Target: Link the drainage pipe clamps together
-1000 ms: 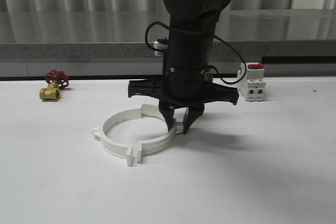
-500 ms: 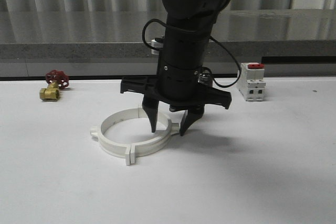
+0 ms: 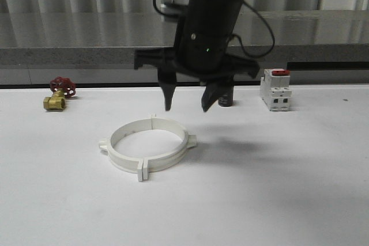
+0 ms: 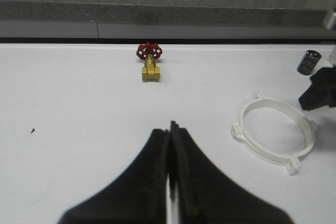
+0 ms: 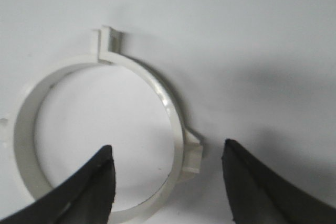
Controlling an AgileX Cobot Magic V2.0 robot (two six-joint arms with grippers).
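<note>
The two drainage pipe clamps (image 3: 147,147) sit closed up into one white ring flat on the white table (image 3: 277,188), a bit left of centre, with the end tabs meeting at the near side and small lugs poking out left and right. The right gripper (image 3: 187,99) hangs just above the ring's far edge with its fingers spread wide and nothing between them, and the arm blocks part of a small dark cylinder (image 3: 225,98) behind it. Off to the right stands a white switch block with a red top (image 3: 275,89), far left a brass valve with a red handwheel (image 3: 58,93), and the left gripper (image 4: 171,174) has its fingers pressed together on nothing.
</note>
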